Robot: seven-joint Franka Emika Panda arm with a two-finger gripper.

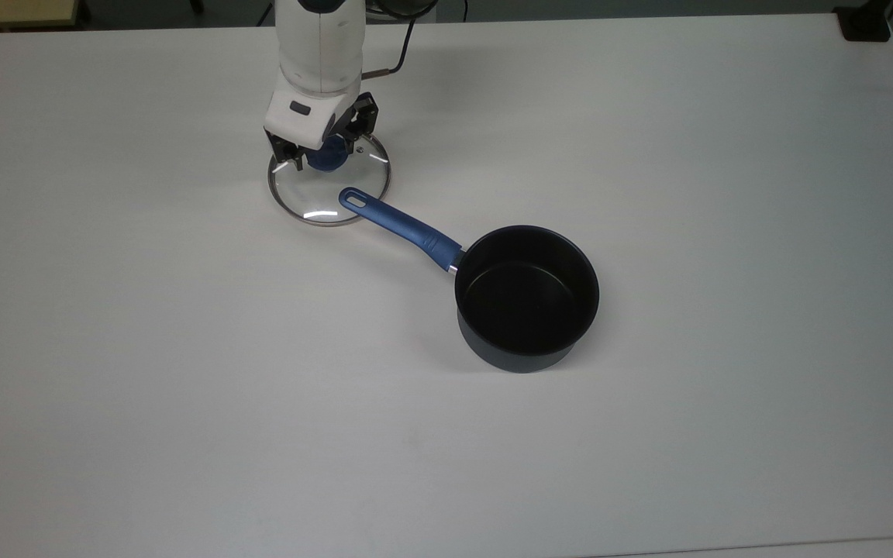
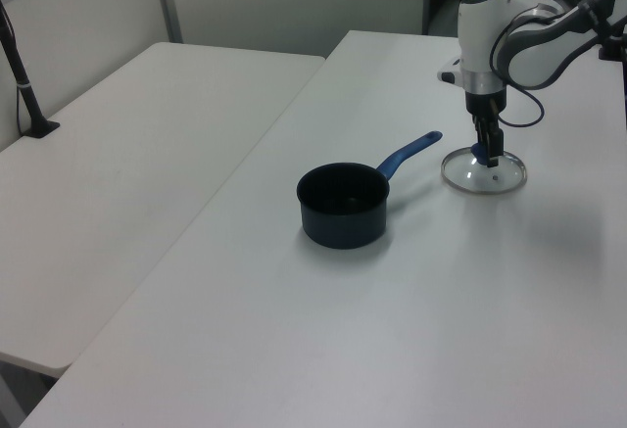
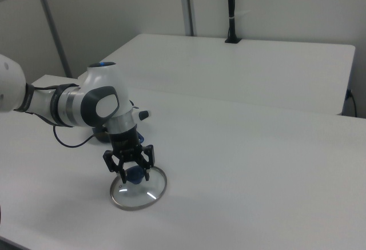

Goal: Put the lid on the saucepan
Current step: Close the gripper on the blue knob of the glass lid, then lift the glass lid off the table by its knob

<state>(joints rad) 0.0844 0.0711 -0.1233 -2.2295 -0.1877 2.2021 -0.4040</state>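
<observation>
The lid point(image 1: 330, 198), clear glass with a metal rim, lies flat on the white table at the top view's upper left. My gripper point(image 1: 322, 155) stands over it, open, with one finger on each side of the blue knob point(image 1: 326, 159), apart from it. The saucepan point(image 1: 526, 298), dark and empty, stands upright to the top view's lower right of the lid. Its blue handle point(image 1: 400, 223) points at the lid, and the loop end overlaps the lid's rim. In the left view the gripper point(image 2: 487, 159) hangs over the lid point(image 2: 485, 177), right of the saucepan point(image 2: 343, 208). In the right view the gripper point(image 3: 134, 173) straddles the knob over the lid point(image 3: 139, 194).
A black cable point(image 1: 402, 54) loops behind the arm. A black block point(image 1: 865, 23) sits at the table's far corner in the top view. A second white table point(image 2: 127, 154) with a black post point(image 2: 24, 85) stands across a gap at the left view's left.
</observation>
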